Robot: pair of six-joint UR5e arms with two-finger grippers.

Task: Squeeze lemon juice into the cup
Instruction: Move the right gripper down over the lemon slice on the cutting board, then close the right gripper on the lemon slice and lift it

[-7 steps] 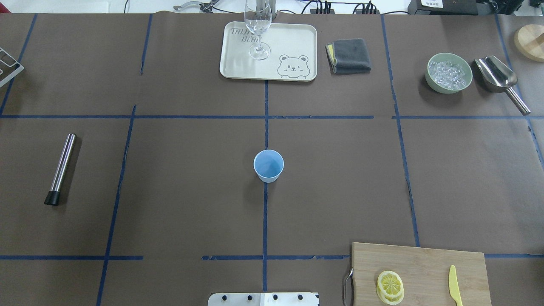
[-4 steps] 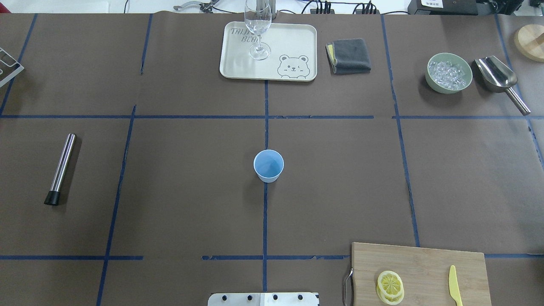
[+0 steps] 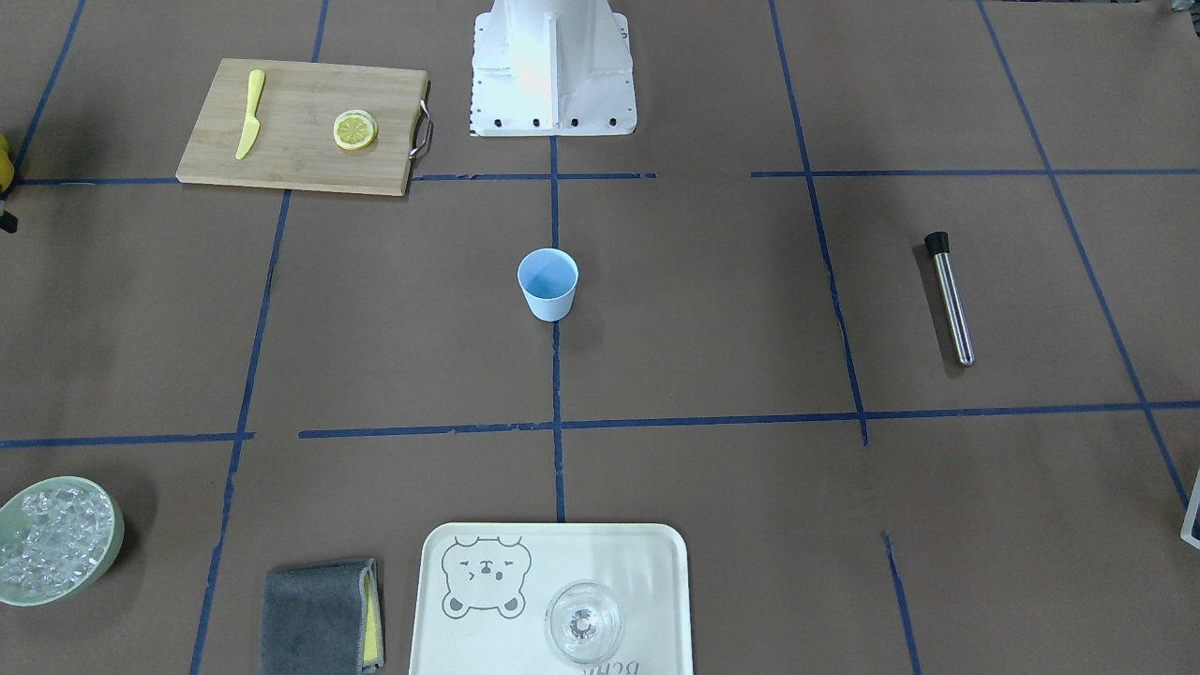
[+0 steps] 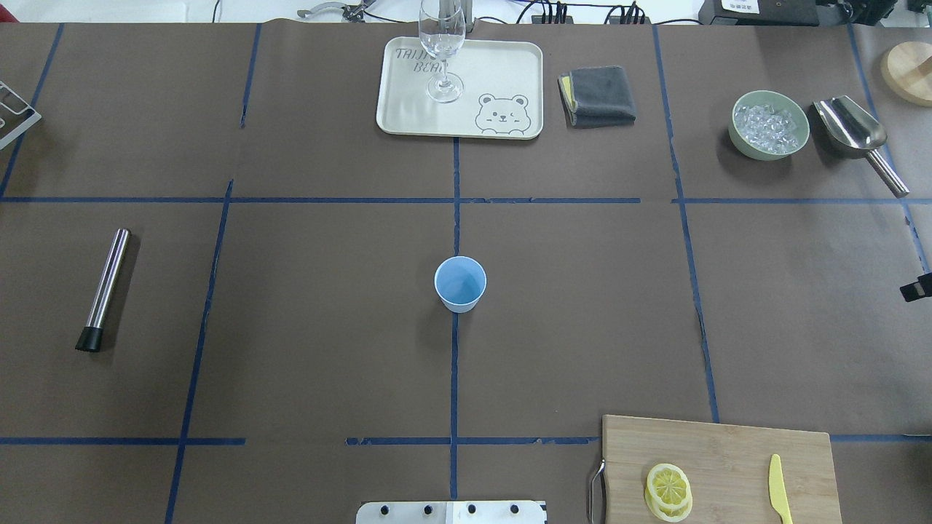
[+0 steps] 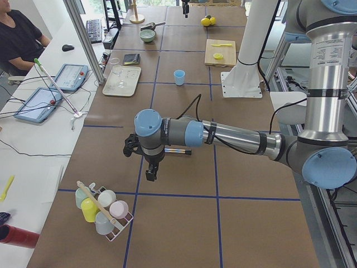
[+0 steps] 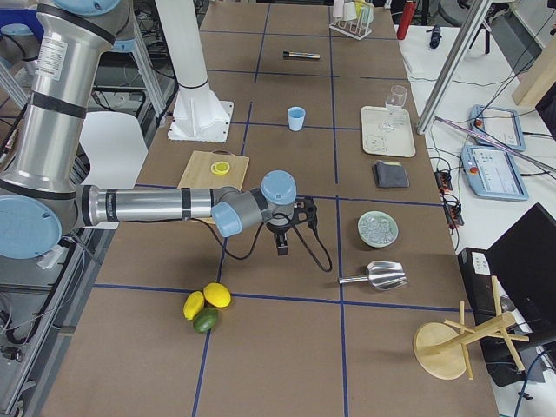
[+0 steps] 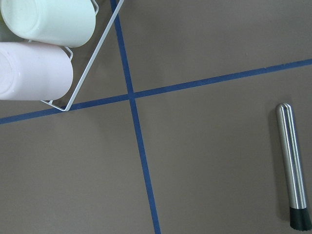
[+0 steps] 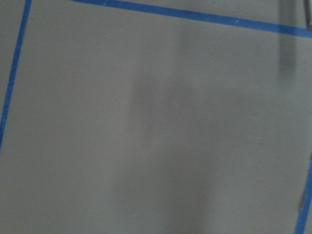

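The light-blue cup (image 4: pixel 460 282) stands upright and empty at the table's middle; it also shows in the front view (image 3: pixel 548 281). The lemon slice (image 4: pixel 668 482) lies on the bamboo cutting board (image 4: pixel 728 444), on top of a second slice; it also shows in the front view (image 3: pixel 355 129). My right gripper (image 6: pixel 282 248) hangs over bare table far right of the cup; only a black tip of it (image 4: pixel 919 290) shows at the overhead view's right edge. My left gripper (image 5: pixel 149 177) hangs far left, near the cup rack. I cannot tell whether either is open or shut.
A yellow plastic knife (image 4: pixel 779 487) lies on the board. A steel muddler (image 4: pixel 105 287) lies at the left. A tray (image 4: pixel 502 73) with a glass (image 4: pixel 442 44), a grey cloth (image 4: pixel 598 94), an ice bowl (image 4: pixel 769 124) and a scoop (image 4: pixel 855 135) line the far side. A cup rack (image 5: pixel 103 212) stands at the left end.
A black tip of my right gripper has come into the overhead view at its right edge. Cup, lemon slice and the other things have not moved.
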